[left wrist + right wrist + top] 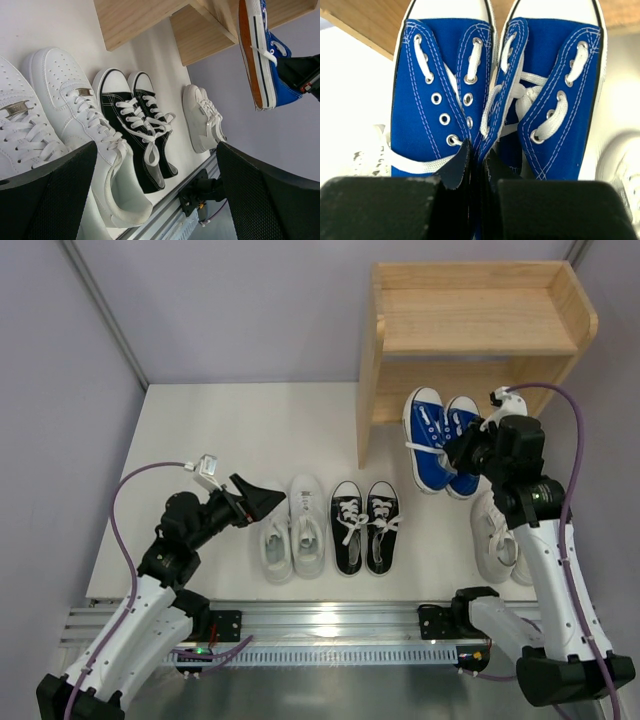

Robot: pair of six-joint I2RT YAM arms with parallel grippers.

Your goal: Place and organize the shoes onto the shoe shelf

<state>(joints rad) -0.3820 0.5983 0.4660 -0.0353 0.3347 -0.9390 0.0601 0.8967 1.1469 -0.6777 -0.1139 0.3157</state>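
Right gripper (477,155): jaws pinched on blue pair (440,440) at inner collars, lifted before shoe shelf (470,325), far-right corner.
Left gripper (260,500): jaws wide, above white leather pair (292,530), near edge.

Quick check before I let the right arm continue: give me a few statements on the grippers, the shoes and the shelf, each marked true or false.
1. The right gripper is shut on the blue sneakers, pinching both shoes together. True.
2. The blue sneakers are set down on the shoe shelf. False: they hang tilted in the right gripper, off the table at the shelf front.
3. The left gripper is open, by the white low-tops. True.
4. The black sneakers sit on the shelf's top tier. False: they lie on the table, between the white low-tops and the smaller white lace-ups.
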